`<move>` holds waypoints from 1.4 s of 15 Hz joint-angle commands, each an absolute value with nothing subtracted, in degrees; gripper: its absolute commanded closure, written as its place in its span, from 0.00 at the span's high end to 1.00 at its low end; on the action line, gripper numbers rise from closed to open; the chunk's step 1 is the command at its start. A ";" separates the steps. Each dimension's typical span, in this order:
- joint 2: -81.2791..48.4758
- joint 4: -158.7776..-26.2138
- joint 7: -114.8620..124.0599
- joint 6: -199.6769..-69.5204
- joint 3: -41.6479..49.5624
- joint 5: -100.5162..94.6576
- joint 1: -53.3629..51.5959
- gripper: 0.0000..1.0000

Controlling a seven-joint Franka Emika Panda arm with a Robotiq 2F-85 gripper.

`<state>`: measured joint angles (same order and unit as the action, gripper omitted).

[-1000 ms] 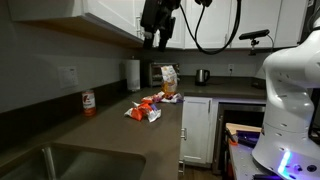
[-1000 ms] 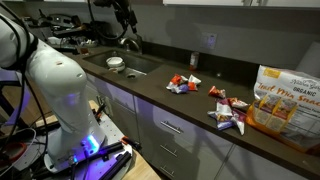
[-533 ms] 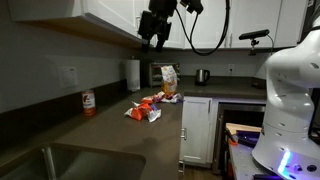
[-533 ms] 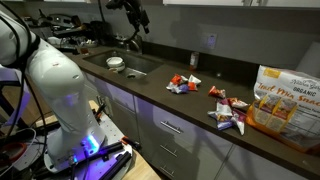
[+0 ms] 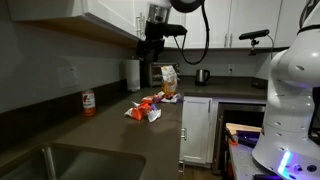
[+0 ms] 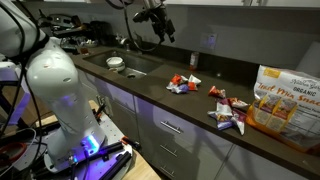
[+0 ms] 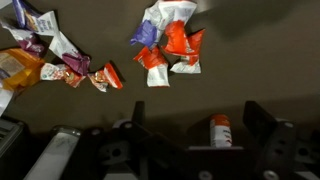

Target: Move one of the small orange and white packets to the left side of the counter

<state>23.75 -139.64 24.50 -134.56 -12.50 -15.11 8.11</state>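
Small orange and white packets lie in a loose pile (image 5: 143,110) on the dark counter (image 5: 105,138). In an exterior view they form two clusters, one nearer the sink (image 6: 183,83) and one beside a large bag (image 6: 226,109). The wrist view shows one cluster at top centre (image 7: 170,50) and another at top left (image 7: 62,62) on the counter (image 7: 245,70). My gripper (image 5: 151,62) hangs high above the counter (image 6: 150,92), open and empty, well apart from the packets. It also shows in an exterior view (image 6: 162,30) and in the wrist view (image 7: 200,130).
A large tan snack bag (image 5: 168,80) stands behind the packets and shows in an exterior view (image 6: 286,95). A red and white can (image 5: 88,103) stands by the wall and shows in the wrist view (image 7: 219,129). A steel sink (image 6: 126,63) holds a bowl. Cabinets hang overhead.
My arm has swung from over the sink along the counter towards the packets. The gripper stays open and empty. The packets have not moved.
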 commanded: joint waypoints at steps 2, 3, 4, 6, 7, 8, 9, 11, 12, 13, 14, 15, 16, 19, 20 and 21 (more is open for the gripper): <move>15.51 -136.50 32.95 -140.37 -12.73 -27.67 12.88 1.00; 13.71 -135.74 35.45 -140.95 -12.61 -31.43 14.02 1.00; 12.22 -135.08 37.85 -141.33 -12.31 -34.68 14.52 1.00; 8.79 -133.35 43.07 -141.21 -10.80 -41.99 14.90 1.00; 6.80 -132.41 45.83 -141.26 -9.55 -45.90 14.66 1.00; 4.76 -131.18 48.23 -140.72 -8.08 -49.09 13.91 1.00; 2.65 -129.77 50.34 -139.70 -6.63 -51.82 13.24 1.00; -1.44 -127.26 53.57 -138.19 -3.80 -55.52 11.67 1.00; -3.46 -126.14 54.78 -137.85 -2.41 -56.77 10.96 1.00; -5.51 -125.05 55.66 -137.42 -1.11 -57.46 10.18 1.00; -7.52 -124.05 56.20 -137.11 0.11 -57.63 9.46 1.00; -9.38 -123.09 56.15 -136.85 1.19 -57.20 8.74 1.00; -11.31 -122.12 56.17 -136.92 2.22 -56.90 8.12 1.00; -16.13 -119.46 54.37 -138.00 4.51 -55.49 6.77 1.00; -17.70 -118.46 54.55 -138.08 5.11 -55.46 6.30 1.00; -19.18 -117.47 54.15 -138.41 5.70 -55.26 6.19 1.00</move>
<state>-14.66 -121.37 54.31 -138.62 3.63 -55.65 7.70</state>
